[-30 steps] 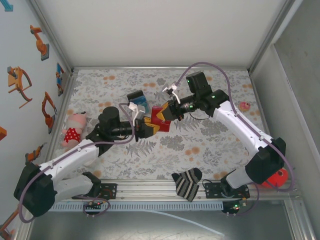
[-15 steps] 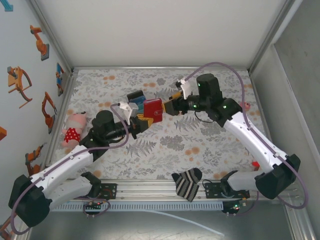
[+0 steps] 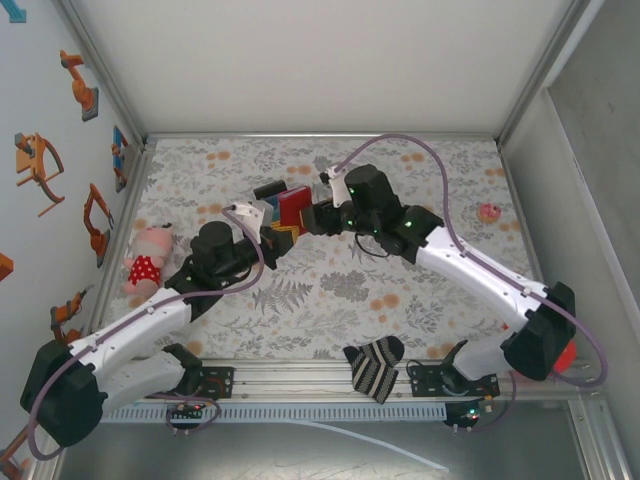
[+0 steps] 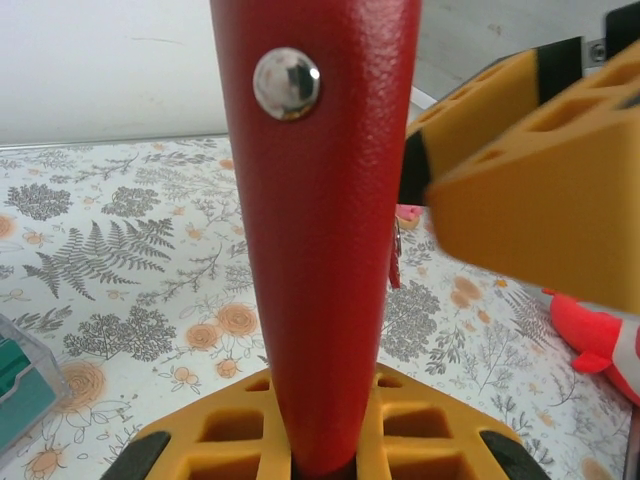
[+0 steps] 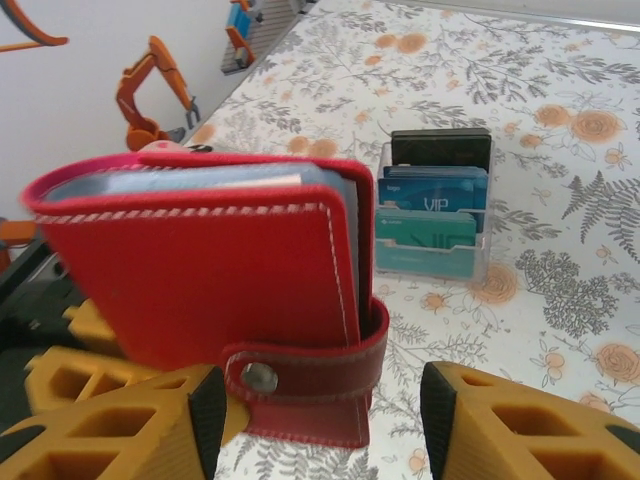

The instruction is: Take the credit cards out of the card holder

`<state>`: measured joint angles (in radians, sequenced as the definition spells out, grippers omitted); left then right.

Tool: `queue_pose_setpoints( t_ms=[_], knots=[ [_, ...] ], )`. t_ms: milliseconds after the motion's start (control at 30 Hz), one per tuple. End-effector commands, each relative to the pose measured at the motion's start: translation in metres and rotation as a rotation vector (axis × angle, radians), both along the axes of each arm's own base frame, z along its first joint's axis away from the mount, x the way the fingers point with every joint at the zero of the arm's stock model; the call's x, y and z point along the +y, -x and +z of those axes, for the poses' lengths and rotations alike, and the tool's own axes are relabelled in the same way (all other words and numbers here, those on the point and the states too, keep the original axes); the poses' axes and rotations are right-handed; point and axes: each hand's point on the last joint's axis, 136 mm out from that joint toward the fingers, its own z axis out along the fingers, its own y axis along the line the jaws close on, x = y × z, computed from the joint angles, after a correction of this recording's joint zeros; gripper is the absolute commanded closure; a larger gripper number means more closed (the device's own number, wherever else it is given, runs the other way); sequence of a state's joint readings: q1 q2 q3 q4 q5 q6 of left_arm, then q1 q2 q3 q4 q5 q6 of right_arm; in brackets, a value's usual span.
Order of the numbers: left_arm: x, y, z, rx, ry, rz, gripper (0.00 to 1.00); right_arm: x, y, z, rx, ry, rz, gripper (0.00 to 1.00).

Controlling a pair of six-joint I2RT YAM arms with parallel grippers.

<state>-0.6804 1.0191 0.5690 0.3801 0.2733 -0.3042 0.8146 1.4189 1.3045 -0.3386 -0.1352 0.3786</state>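
The red card holder, its tab snapped shut, sits clamped in the left pincer, the right pincer facing it with fingers apart.

Top view looks down; wrist views close, sharing card holder.

The right hand has released and opened — the card holder has shifted left, toward the back.
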Motion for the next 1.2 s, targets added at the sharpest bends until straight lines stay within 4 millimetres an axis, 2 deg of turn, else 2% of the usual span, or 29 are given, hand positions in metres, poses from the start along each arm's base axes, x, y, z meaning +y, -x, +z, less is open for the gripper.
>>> queue_pose_setpoints(
  t_ms=[0,167,300,633,867,933,967,1100,1167],
  knots=[
    [-0.002,-0.003,0.02,-0.043,0.062,0.01,1.0,0.011,-0.01,0.019,-0.039,-0.038,-0.026,0.46],
    [-0.003,-0.005,0.015,-0.03,0.056,0.011,1.0,0.026,-0.012,0.015,-0.024,-0.051,0.012,0.46],
    [-0.004,-0.004,0.017,-0.032,0.069,0.009,1.0,0.026,-0.02,0.006,-0.023,-0.022,-0.014,0.47],
    [0.01,-0.004,0.03,-0.073,0.131,0.074,1.0,0.003,-0.034,-0.011,-0.047,0.093,-0.124,0.74],
    [0.021,-0.006,0.029,-0.074,0.133,0.129,1.0,-0.015,-0.036,-0.006,-0.074,0.109,-0.172,0.76],
    [0.023,-0.007,0.028,-0.07,0.13,0.138,1.0,-0.019,-0.036,-0.005,-0.077,0.105,-0.175,0.74],
    [0.023,-0.007,0.027,-0.064,0.126,0.14,1.0,-0.019,-0.035,-0.003,-0.081,0.1,-0.164,0.71],
    [0.025,-0.009,0.026,-0.043,0.126,0.153,1.0,-0.012,-0.022,0.008,-0.111,0.058,-0.065,0.53],
    [0.026,-0.01,0.025,-0.034,0.131,0.153,1.0,-0.006,-0.011,0.017,-0.132,0.026,0.014,0.41]
  ],
)
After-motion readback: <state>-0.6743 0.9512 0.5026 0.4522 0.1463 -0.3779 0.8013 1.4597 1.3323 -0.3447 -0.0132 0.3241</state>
